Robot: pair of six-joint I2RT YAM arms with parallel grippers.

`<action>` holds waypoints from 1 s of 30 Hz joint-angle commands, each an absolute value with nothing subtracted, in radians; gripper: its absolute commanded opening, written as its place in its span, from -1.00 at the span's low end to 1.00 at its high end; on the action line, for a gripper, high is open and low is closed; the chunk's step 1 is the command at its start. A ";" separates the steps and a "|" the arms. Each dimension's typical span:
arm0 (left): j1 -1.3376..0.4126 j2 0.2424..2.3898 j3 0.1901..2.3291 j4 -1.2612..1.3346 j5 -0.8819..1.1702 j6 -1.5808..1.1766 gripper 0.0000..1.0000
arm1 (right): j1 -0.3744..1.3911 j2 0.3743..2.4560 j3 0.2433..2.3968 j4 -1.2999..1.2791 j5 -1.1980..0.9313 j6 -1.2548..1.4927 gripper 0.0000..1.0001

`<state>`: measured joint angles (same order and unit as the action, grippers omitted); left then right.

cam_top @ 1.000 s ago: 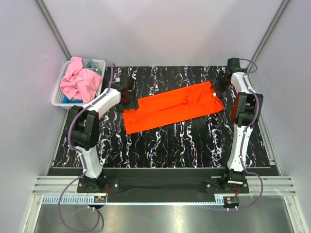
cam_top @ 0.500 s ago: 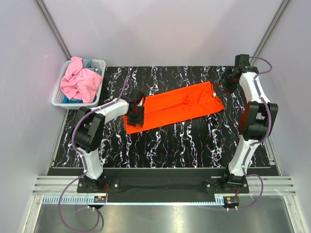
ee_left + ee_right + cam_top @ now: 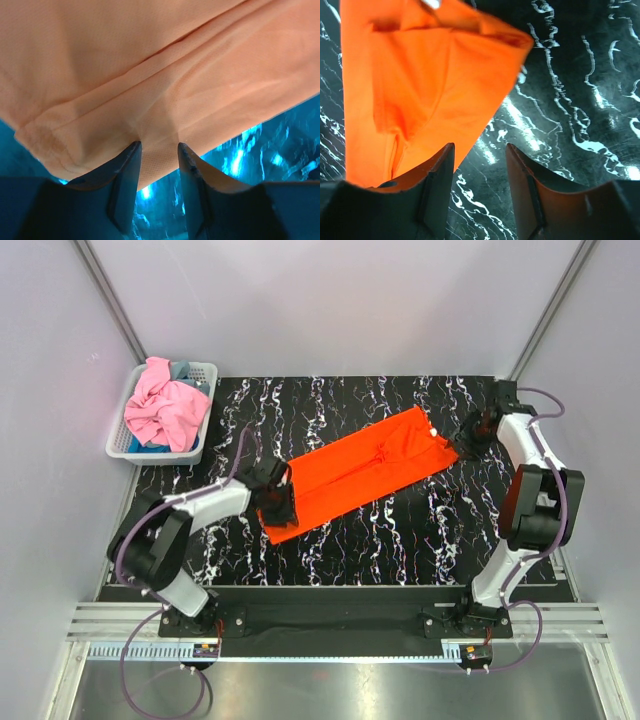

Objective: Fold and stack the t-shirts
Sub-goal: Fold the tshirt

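Orange t-shirt (image 3: 362,470) lay on the black tabletop (image 3: 400,540) with white streaks. It was folded into a long strip. The strip ran slantwise, from the near left side up to the far right side.

The left end effector (image 3: 158,144) was at the near left end of the strip. Its two fingers (image 3: 125,170) stood apart, and a bit of the orange cloth lay flat and unpinched between their tips. Small creases in the cloth ran down to that spot.

The right end effector (image 3: 480,146) was at the far right end of the strip, just beside the corner. Its jaws stood apart and held nothing. Mostly tabletop showed between them, and the edge of the orange cloth reached only as far as one finger.

A white basket (image 3: 212,375) stood by the far left corner of the tabletop, well apart from the orange t-shirt. A crumpled pink t-shirt (image 3: 165,408) filled most of it. A bit of the blue-grey t-shirt (image 3: 181,371) peeked out behind the pink one.
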<state>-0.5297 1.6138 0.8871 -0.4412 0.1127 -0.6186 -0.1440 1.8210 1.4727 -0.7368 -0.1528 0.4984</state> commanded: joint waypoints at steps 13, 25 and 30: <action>-0.640 1.430 0.943 -0.603 0.137 -0.646 0.03 | -0.261 1.974 1.497 -0.502 -0.480 0.494 -0.89; -0.630 1.494 0.936 -0.586 0.107 -0.600 0.07 | -0.285 2.180 1.603 -0.528 -0.430 0.468 -0.99; -0.627 1.500 0.914 -0.600 0.017 -0.598 0.07 | -0.285 2.246 1.660 -0.566 -0.371 0.437 -1.00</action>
